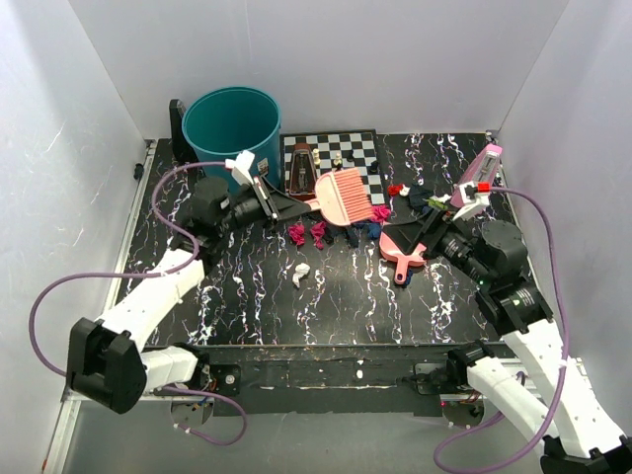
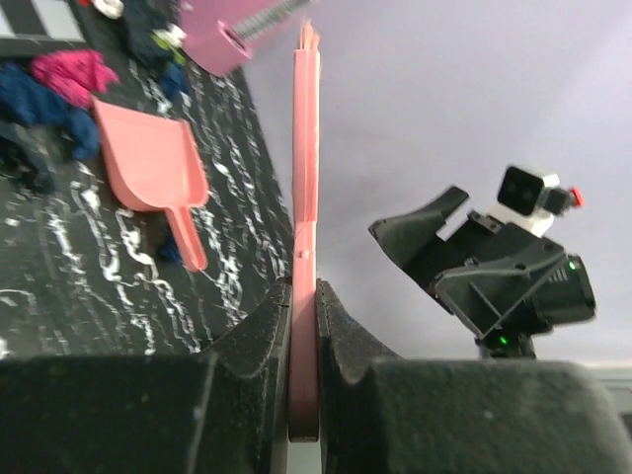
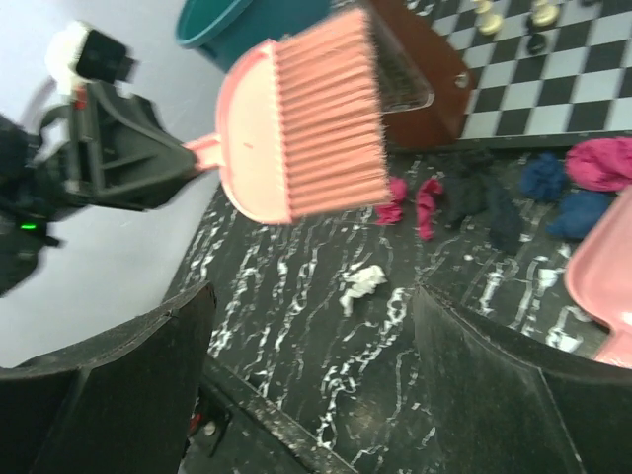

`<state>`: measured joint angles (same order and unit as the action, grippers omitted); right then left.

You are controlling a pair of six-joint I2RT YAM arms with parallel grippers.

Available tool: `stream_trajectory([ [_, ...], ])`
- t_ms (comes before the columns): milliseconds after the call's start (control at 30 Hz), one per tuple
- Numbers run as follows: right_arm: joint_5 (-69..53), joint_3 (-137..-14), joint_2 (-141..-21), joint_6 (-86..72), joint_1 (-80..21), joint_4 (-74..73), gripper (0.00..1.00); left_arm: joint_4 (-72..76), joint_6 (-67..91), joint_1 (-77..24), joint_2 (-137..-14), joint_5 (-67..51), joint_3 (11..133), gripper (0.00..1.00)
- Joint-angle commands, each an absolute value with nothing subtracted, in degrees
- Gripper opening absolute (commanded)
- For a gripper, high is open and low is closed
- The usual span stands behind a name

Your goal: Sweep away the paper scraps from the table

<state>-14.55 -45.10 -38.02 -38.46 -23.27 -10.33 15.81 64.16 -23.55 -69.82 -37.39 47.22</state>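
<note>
Pink brush [image 1: 346, 195], clamped in our left gripper [image 2: 304, 331], hangs raised over the paper scraps [image 1: 308, 234], which lie on the table [image 1: 237, 296] just left of the dustpan [image 1: 398, 245]. Sweeping rightward should carry them toward it, we judge. Our right gripper [image 1: 441, 229], jaws wide and empty, hovers beside the dustpan.

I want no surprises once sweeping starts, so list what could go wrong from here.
The brush, clamped in the left pincer, hangs near the chess pieces; a low stroke may topple them. The white scrap lies apart from the magenta scraps and might be missed. The dustpan lies unheld, the right pincer open, so it could slide.
</note>
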Motion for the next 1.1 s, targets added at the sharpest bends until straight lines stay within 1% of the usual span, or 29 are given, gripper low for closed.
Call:
stream_trajectory([
  [0, -4.14, -44.04, -35.77, -34.1, -23.29, -18.0, 0.87, -13.86, 50.28, -22.24, -65.66, -28.31, 57.64, 0.0],
  [67, -1.86, -43.68, -35.6, -33.66, -23.2, -20.55, 0.88, -15.03, 50.53, -21.88, -64.87, -26.29, 57.31, 0.0],
  [100, -1.06, -43.59, -35.68, -33.75, -23.29, -21.7, 0.88, -12.24, 51.49, -21.88, -64.17, -26.8, 55.56, 0.0],
  [167, 1.56, -43.33, -35.51, -33.4, -23.29, -23.54, 0.89, -1.9, 56.13, -21.8, -63.2, -29.69, 50.65, 0.0],
  [200, 2.19, -43.24, -35.86, -33.14, -23.29, -24.16, 0.89, 6.42, 58.69, -21.88, -63.54, -30.84, 48.28, 0.0],
  [233, 3.24, -43.33, -36.21, -32.96, -23.29, -25.04, 0.89, 9.29, 61.23, -21.8, -64.42, -31.63, 47.56, 0.0],
  [333, 6.06, -45.17, -40.85, -32.44, -23.29, -29.78, 0.9, 7.92, 59.25, -21.97, -68.98, -34.1, 51.05, 0.0],
  [400, 7.03, -45.88, -44.72, -31.99, -23.38, -31.9, 0.9, 10.09, 58.98, -22.06, -69.78, -34.89, 51.33, 0.0],
  [500, 8.52, -44.3, -49.21, -32.51, -24.52, -29.81, 0.9, 12.92, 58.98, -22.15, -69.09, -33.93, 50.36, 0.0],
  [567, 11.76, -42.63, -51.14, -33.66, -26.44, -28.04, 0.91, 13.18, 58.1, -22.06, -68.56, -32.96, 50.62, 0.0],
  [733, 17.92, -40.35, -56.68, -37.17, -29.61, -25.14, 0.91, 8.63, 54.68, -22.06, -67.15, -29.81, 51.68, 0.0],
  [867, 18.1, -37.89, -60.64, -37.53, -30.32, -19.18, 0.83, 6.51, 53.09, -22.06, -65.13, -27.07, 51.5, 0.0],
  [967, 19.94, -36.74, -62.75, -38.58, -30.67, -15.74, 0.77, 6.59, 53.43, -22.06, -64.78, -27.16, 51.59, 0.0],
  [1033, 21.7, -36.47, -63.89, -39.02, -30.76, -14.68, 0.75, 6.77, 53.88, -21.97, -64.95, -27.77, 51.59, 0.0],
  [1067, 22.49, -36.56, -64.42, -39.02, -30.76, -14.42, 0.72, 7.03, 53.96, -22.06, -65.21, -28.3, 51.68, 0.0],
])
